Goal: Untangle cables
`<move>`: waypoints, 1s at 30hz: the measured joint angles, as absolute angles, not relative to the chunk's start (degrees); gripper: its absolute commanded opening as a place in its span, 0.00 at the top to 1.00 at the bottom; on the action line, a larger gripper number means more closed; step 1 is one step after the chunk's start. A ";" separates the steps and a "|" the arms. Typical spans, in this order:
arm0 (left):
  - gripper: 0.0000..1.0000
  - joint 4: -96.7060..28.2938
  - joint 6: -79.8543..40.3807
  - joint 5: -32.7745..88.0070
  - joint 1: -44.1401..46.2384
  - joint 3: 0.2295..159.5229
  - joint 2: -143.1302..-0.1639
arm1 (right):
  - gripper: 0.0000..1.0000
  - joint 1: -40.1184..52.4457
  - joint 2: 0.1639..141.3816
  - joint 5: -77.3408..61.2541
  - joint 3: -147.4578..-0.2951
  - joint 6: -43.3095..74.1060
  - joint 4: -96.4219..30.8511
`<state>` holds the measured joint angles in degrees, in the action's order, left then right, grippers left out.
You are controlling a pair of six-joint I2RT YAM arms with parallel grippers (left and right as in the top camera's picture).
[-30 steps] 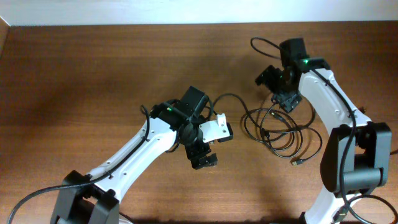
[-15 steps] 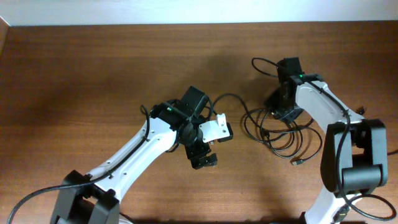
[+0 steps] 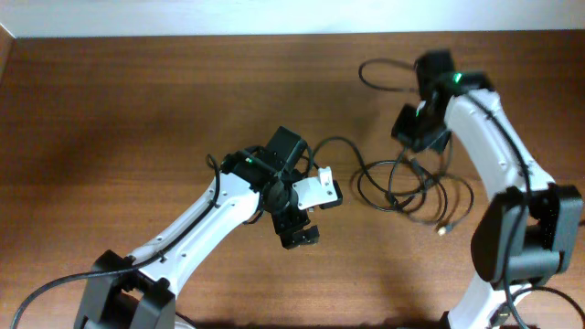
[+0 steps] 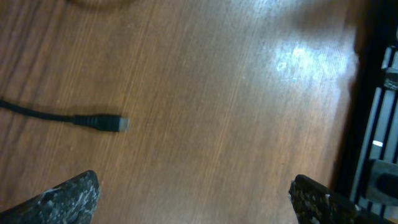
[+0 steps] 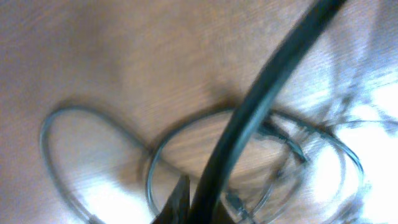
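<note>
The cables (image 3: 411,190) lie as a tangle of thin black loops on the wooden table, right of centre. One small plug (image 3: 445,228) is at the near end, and one strand (image 3: 336,143) trails left toward the left arm. My right gripper (image 3: 419,132) is over the far side of the tangle, shut on a strand that rises to it. In the right wrist view that strand (image 5: 261,106) runs up from the closed jaws (image 5: 199,211), over blurred loops (image 5: 249,168). My left gripper (image 3: 309,212) is open over bare wood. Its fingers (image 4: 68,198) stand wide apart, near a plug end (image 4: 102,122).
The table's far edge meets a white wall (image 3: 274,14). The right arm's own thicker wire (image 3: 377,71) loops out behind its wrist. A dark frame (image 4: 376,124) fills the right edge of the left wrist view.
My right gripper has dropped onto the tangle, closed on a strand, then pulled up. The loops shifted with it. The left arm has not moved.
</note>
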<state>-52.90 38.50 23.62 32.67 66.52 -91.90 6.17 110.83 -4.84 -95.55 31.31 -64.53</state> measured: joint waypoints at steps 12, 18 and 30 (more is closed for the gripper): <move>0.01 -52.69 38.50 23.53 32.67 66.52 -91.90 | 0.96 18.96 109.01 -3.55 -153.21 8.73 -96.90; 0.01 -52.66 38.50 24.01 32.67 66.52 -91.90 | 0.96 21.10 101.14 -2.87 -162.76 8.36 -96.97; 0.01 -52.66 38.37 39.53 32.67 66.52 -91.90 | 0.96 21.10 83.70 -7.27 -164.20 7.01 -96.51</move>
<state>-52.66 38.37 39.53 32.67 66.52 -91.90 21.10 83.70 -7.27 -164.20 7.01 -96.51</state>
